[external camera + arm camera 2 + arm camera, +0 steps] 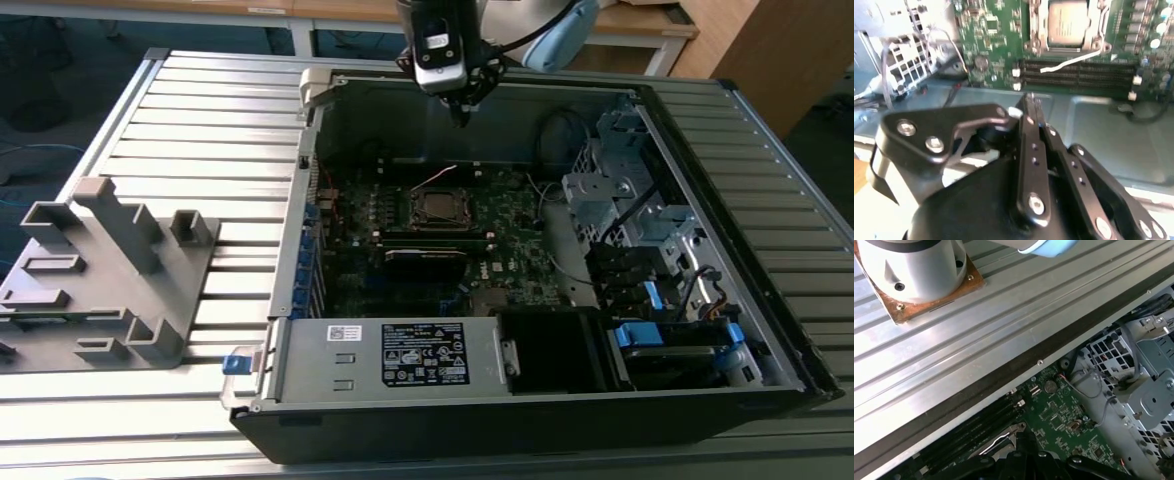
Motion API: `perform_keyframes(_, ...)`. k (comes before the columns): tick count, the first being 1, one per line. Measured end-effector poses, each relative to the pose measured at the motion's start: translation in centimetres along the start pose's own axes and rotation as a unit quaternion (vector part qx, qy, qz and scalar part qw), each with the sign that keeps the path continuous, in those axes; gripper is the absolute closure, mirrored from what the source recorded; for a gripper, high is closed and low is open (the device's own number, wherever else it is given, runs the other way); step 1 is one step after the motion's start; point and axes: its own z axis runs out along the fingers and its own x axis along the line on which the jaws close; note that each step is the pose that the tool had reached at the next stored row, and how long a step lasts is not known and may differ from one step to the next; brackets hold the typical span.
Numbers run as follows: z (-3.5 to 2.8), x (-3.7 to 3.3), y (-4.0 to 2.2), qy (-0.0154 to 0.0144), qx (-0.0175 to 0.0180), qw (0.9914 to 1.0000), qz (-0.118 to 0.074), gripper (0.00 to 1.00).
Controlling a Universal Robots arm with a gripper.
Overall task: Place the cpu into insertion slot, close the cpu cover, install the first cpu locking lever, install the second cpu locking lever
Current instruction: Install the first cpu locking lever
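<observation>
I read gripper (1031, 97) high over rear of case, fingers (1026, 135) pinched together, nothing between them. Cpu (1068, 22) sits in insertion slot (414, 212), cpu cover (1038, 35) framing it. Chip lies straight ahead of fingertips, well apart, down on board.

- A ribbed, silvery metal desk (174, 120) spreads across the scene, its grooves catching bright light.
- Behind it stands a wooden table (334, 12).
- A wooden cabinet (761, 50) sits at the exterior view's right.
- Dark floor (54, 60) shows beyond the desk.
</observation>
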Motion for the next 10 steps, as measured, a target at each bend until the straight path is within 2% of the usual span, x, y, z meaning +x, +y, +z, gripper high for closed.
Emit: perform_keyframes(10, 0.13, 0.03, -0.04, -0.0005, 0.0007, 1.0, 0.0, 0.89)
